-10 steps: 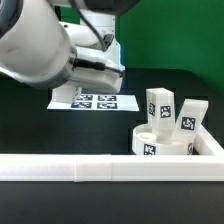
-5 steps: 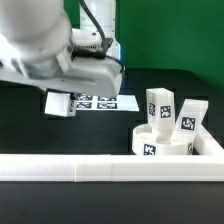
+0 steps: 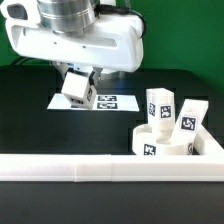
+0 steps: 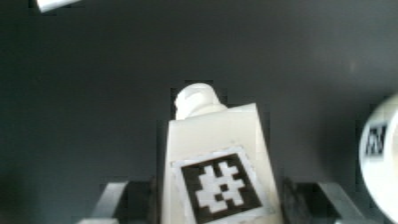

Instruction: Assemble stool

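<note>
My gripper point(image 3: 79, 84) is shut on a white stool leg point(image 3: 78, 88) with a black-and-white tag and holds it in the air above the marker board point(image 3: 112, 102). In the wrist view the leg point(image 4: 219, 150) stands between my fingers point(image 4: 121, 200), its peg end pointing away. The round seat point(image 3: 160, 141) lies in the corner of the white L-shaped rail point(image 3: 100, 168) at the exterior view's right. Two more tagged legs point(image 3: 160, 104) point(image 3: 187, 120) stand on or behind it. The seat's edge also shows in the wrist view point(image 4: 377, 140).
The black table carries the marker board under my arm. The L-shaped rail runs along the front and turns back at the exterior view's right point(image 3: 212, 143). A green wall stands behind.
My arm has swung toward the exterior view's right and turned, carrying the held leg from the marker board's left end to above its middle.
</note>
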### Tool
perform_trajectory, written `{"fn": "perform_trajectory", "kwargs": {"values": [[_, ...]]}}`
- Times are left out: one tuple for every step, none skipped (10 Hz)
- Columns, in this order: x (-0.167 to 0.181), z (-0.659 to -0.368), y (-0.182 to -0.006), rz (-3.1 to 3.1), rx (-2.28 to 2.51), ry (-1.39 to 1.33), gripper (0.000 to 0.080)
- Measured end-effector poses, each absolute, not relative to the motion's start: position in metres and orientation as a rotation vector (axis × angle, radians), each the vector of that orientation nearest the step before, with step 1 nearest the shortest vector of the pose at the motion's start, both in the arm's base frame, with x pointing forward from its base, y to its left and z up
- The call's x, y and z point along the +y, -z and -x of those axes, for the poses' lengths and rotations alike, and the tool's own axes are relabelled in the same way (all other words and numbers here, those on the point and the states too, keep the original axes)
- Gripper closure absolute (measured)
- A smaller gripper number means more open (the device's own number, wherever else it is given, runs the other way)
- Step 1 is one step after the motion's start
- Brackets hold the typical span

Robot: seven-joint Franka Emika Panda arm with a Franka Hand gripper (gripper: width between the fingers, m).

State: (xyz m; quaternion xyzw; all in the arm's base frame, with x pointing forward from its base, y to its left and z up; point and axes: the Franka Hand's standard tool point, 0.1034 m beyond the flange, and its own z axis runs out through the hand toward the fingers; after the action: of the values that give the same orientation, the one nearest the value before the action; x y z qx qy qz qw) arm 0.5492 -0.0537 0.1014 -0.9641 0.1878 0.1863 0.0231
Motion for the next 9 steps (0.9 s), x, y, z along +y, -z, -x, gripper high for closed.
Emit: {"fn": "perform_trajectory", "kwargs": {"values": [[-0.052, -0.552, -0.101, 3.005, 0.58, -0.484, 0.0478], [-0.049, -0.558, -0.101, 3.031, 0.58, -0.347, 0.0478], [-0.038, -0.561, -0.106, 3.046, 0.576, -0.208, 0.0478], [-0.026, -0.563, -0.115, 3.046, 0.553, -0.113, 0.0478], [-0.018, -0.567, -0.123, 3.033, 0.561, -0.026, 0.0478], [-0.011, -0.574, -0.128, 3.031, 0.574, 0.125, 0.0478], [-0.012, -0.572, -0.124, 3.038, 0.57, 0.224, 0.0478], [-0.011, -0.571, -0.122, 3.04, 0.568, 0.266, 0.0478], [-0.01, -0.574, -0.122, 3.03, 0.574, 0.339, 0.0478]]}}
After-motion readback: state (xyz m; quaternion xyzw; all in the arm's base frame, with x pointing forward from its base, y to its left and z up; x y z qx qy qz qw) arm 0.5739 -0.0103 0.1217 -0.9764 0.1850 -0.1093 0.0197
